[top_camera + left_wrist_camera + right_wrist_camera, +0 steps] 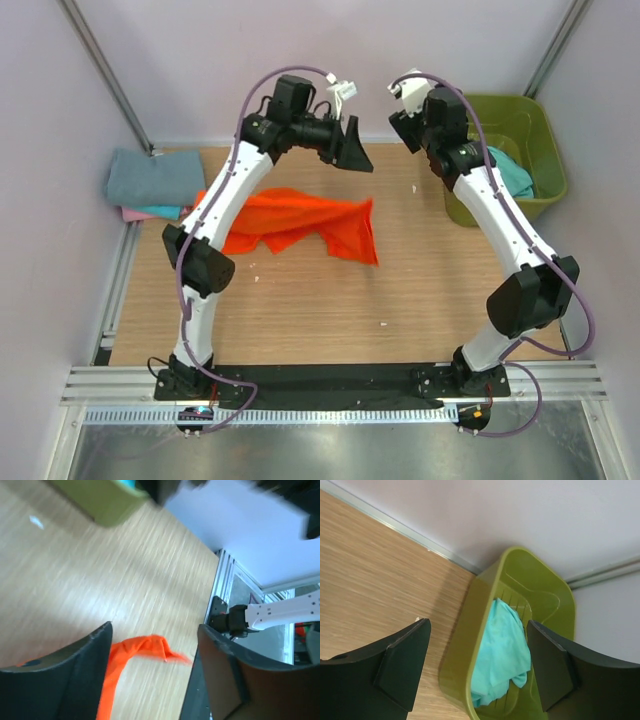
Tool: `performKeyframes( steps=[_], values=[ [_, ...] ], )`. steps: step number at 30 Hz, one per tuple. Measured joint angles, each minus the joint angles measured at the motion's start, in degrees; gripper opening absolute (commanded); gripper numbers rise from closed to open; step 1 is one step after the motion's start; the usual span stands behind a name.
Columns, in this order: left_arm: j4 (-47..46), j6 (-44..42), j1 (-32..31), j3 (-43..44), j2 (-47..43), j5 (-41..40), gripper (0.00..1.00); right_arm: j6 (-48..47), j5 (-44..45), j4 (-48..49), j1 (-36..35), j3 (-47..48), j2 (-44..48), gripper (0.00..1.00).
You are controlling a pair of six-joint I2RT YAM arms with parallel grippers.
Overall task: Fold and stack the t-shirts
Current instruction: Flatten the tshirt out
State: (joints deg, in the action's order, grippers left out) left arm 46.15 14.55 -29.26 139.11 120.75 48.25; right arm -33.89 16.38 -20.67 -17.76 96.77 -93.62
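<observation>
**Both Pincers Released; Orange Shirt Lay Unfolded**

Five t-shirts showed in the top view. One orange t-shirt [300,225] lay crumpled on the wooden table [300,320], left of centre. At the upper left sat a folded stack of three: a grey-blue t-shirt [152,177] on top, with a teal t-shirt [160,211] and a pink t-shirt [133,214] beneath (only edges showed). One olive-green tub [520,120] at the upper right held a bunched teal t-shirt [515,172]. The left gripper [155,630] hung above the table, jaws spread, grasping nothing. The right gripper [478,625], beside the tub, was likewise released and empty.
</observation>
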Motion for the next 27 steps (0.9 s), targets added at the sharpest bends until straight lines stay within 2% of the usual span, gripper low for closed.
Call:
performKeyframes(
  steps=[3, 6, 9, 12, 16, 20, 23, 27],
  values=[
    [1.0, 0.4, -0.1, -2.2, 1.9, -0.9, 0.73, 0.9, 0.7, 0.1, 1.6, 0.0, 0.0, 0.84],
    [2.1, 0.3, 3.2, -2.9, 2.3, -2.6, 0.73, 1.7, -1.3, -1.4, 2.0, 0.0, 0.0, 0.82],
    [2.9, -1.4, 8.3, -4.4, 1.3, -6.0, 0.69, 2.2, -10.8, -8.4, 2.0, 0.0, 0.1, 0.78],
    [5.1, -6.0, 13.4, -10.8, -1.7, -11.0, 0.66, 3.5, -21.1, -16.5, 1.8, -2.7, 0.8, 0.74],
    [5.9, -16.0, 17.7, -30.0, -10.1, -18.6, 0.66, 2.1, -30.8, -24.9, 1.5, -13.6, 4.7, 0.72],
    [5.3, -23.4, 17.2, -47.0, -16.5, -25.4, 0.66, -3.4, -33.1, -27.0, -0.3, -28.8, 12.1, 0.71],
    [4.3, -25.6, 17.0, -49.7, -16.0, -28.6, 0.64, -7.3, -33.6, -25.9, -1.7, -37.7, 17.0, 0.71],
    [1.9, -25.4, 18.6, -47.9, -14.3, -30.6, 0.64, -11.6, -33.7, -20.3, -3.0, -46.5, 21.1, 0.72]
  ],
)
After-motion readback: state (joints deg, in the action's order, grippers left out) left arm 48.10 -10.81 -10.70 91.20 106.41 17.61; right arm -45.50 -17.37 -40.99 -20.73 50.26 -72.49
